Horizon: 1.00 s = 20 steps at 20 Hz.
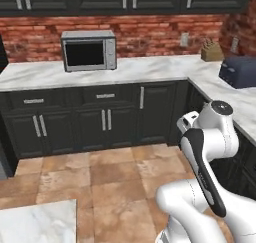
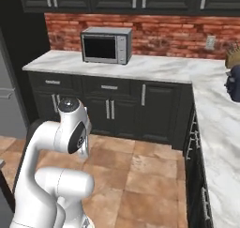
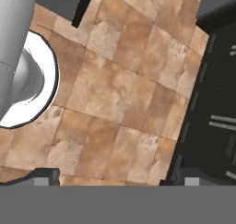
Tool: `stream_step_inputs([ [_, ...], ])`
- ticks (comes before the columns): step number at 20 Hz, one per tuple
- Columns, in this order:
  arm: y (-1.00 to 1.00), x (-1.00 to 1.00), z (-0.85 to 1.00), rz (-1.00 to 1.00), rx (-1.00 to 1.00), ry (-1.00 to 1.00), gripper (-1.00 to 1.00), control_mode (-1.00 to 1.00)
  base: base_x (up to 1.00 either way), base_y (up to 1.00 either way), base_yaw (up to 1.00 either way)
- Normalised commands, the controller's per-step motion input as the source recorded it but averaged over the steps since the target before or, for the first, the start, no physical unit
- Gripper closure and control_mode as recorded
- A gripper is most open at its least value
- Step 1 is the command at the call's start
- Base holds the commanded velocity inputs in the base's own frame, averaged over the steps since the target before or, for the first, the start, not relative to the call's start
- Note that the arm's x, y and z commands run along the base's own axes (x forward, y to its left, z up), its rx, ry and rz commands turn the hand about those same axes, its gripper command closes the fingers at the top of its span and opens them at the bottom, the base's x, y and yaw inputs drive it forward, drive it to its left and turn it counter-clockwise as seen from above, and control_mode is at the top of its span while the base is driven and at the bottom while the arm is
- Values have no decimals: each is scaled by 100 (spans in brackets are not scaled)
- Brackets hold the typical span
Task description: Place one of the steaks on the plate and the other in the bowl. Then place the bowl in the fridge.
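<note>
In the hand view my gripper (image 3: 120,177) points down at the brown tiled floor (image 3: 124,89). Its two dark fingertips (image 3: 44,176) stand wide apart, open, with nothing between them. The steaks, the plate and the bowl are out of view. A tall grey panel with a black side at the left edge of the right base view looks like the fridge (image 2: 9,105). My white arm is folded up close to the base (image 1: 210,142).
A microwave (image 1: 89,50) sits on the marble counter (image 1: 150,67) over dark cabinets (image 1: 105,119). A knife block (image 1: 212,52) and a dark toaster (image 1: 239,71) stand at the right corner. A marble island corner (image 1: 35,222) lies near left. Dark cabinet fronts (image 3: 216,103) border the floor.
</note>
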Motion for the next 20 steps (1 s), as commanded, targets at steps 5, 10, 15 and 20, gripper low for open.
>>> stream_step_inputs([
  [5, 0, 0, 0, 0, 0, 0, -100, 100, 75, -43, 29],
  [10, 0, 0, 0, 0, 0, 0, -100, 100, 70, -33, 30],
  [15, 0, 0, 0, 0, 0, 0, -100, 100, 80, -10, 31],
  [20, 0, 0, 0, 0, 0, 0, -100, 100, 79, -6, 33],
])
